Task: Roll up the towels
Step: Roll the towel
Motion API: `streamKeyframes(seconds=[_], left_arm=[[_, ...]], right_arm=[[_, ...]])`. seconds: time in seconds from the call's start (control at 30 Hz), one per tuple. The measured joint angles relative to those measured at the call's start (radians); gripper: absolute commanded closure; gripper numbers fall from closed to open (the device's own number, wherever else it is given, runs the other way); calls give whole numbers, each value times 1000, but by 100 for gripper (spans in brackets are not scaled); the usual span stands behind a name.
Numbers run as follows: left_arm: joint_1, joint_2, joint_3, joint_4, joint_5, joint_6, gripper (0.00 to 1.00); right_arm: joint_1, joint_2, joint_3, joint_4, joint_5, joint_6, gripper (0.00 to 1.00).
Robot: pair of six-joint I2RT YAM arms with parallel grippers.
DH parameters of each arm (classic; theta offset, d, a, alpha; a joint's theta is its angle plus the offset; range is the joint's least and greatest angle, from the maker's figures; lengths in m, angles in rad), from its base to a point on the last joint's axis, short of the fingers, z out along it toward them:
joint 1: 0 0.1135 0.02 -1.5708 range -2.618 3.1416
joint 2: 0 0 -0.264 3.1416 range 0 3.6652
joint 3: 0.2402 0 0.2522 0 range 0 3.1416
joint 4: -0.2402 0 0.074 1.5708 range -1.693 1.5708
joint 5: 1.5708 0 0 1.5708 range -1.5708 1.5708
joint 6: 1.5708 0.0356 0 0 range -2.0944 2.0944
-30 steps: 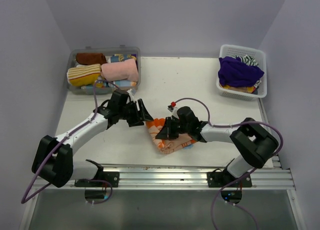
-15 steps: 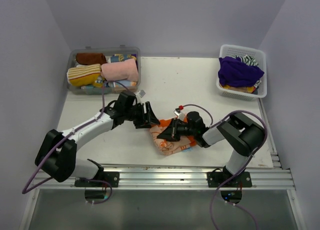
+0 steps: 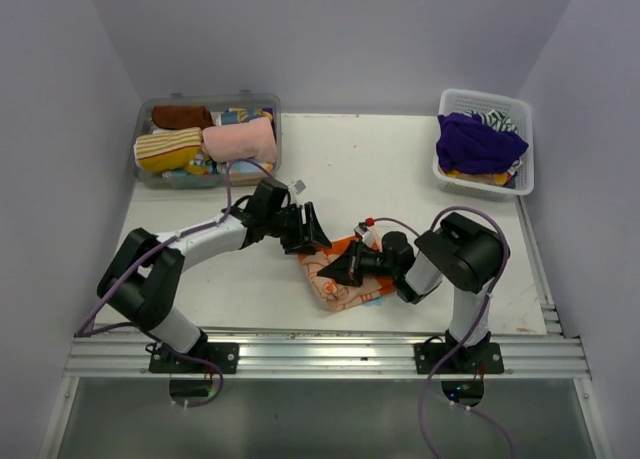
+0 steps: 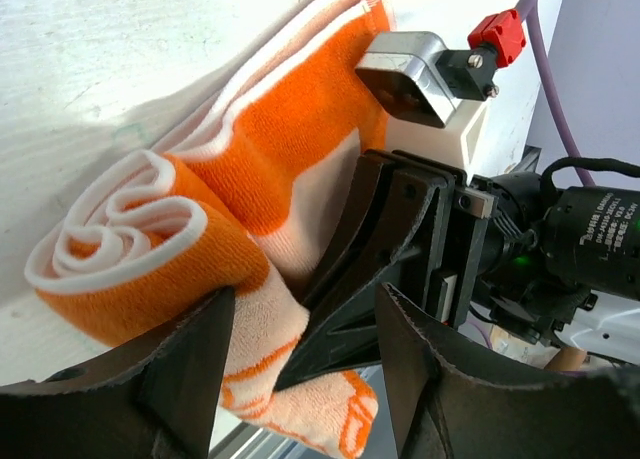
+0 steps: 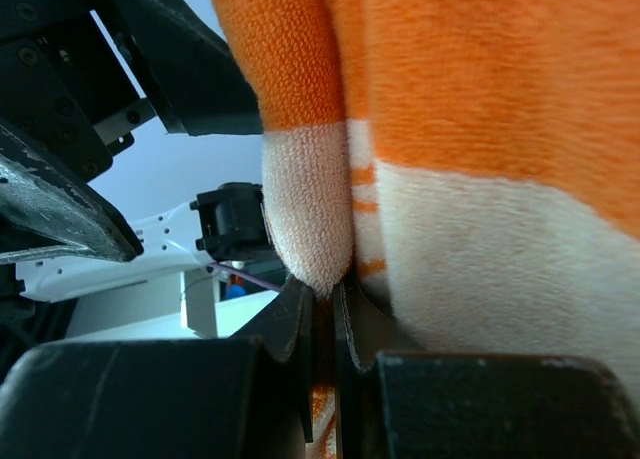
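Note:
The orange-and-cream towel [image 3: 338,287] lies partly rolled in the middle of the table, near the front. In the left wrist view its rolled end [image 4: 150,249] shows coiled layers. My left gripper [image 3: 312,235] is open at the towel's far left end. Its fingers [image 4: 190,369] straddle the roll's lower edge and the right gripper's fingers. My right gripper [image 3: 338,271] is shut, pinching a fold of the towel [image 5: 480,179] between its fingertips [image 5: 295,314]. The two grippers sit almost touching.
A clear bin [image 3: 275,129] at the back left holds rolled towels: striped yellow [image 3: 167,149], pink [image 3: 240,139] and brown. A white basket [image 3: 525,184] at the back right holds a purple towel [image 3: 478,141] and others. A metal rail [image 3: 330,344] runs along the front edge.
My left gripper has moved right, onto the towel's rolled end. My right arm has folded in, its gripper staying on the towel.

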Motion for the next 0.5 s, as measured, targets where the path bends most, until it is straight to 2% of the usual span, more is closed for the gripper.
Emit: streamKeyframes(seconds=[0.1, 0.2, 0.43, 0.5], left_arm=[[-14, 51, 0, 46, 11, -18, 39], [-27, 86, 8, 75, 13, -28, 39], [-31, 149, 19, 127, 35, -36, 40], [-31, 159, 19, 143, 42, -37, 41]], right_arm=[[-2, 28, -10, 25, 0, 40, 100], [-5, 38, -19, 41, 2, 64, 96], [-8, 14, -51, 55, 34, 71, 65], [-8, -48, -71, 24, 60, 43, 64]])
